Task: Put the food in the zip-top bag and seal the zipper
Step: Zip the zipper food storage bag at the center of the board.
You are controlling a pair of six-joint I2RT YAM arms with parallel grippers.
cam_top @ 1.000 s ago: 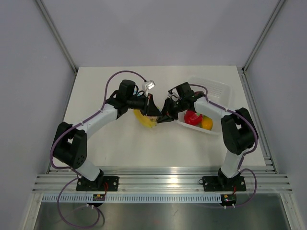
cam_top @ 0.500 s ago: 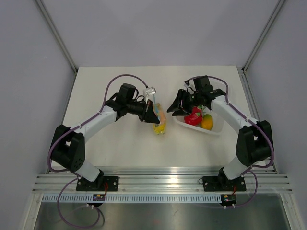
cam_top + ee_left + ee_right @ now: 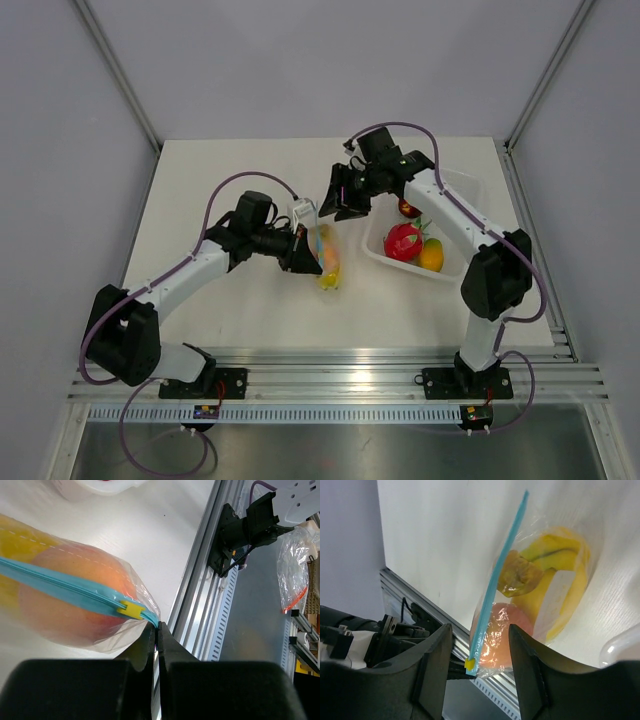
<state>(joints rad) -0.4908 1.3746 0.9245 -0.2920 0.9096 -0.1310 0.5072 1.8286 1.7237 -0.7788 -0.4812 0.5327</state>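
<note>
The zip-top bag is held upright, clear and crinkly. It holds the yellow banana bunch, the orange-pink peach and a small yellowish fruit. The light-blue zipper runs along its mouth, and a yellow slider sits at the end next to my left gripper. My left gripper is shut on the bag's corner at that zipper end. My right gripper hovers open above the bag, and the zipper end shows between its fingers without touching them.
A white tray stands at the right with a red fruit and an orange one in it. The aluminium rail runs along the table's near edge. Grey walls enclose the table.
My right gripper has swung from the tray to the back left and now sits over the bag. My left gripper has pulled the bag nearer and a little left.
</note>
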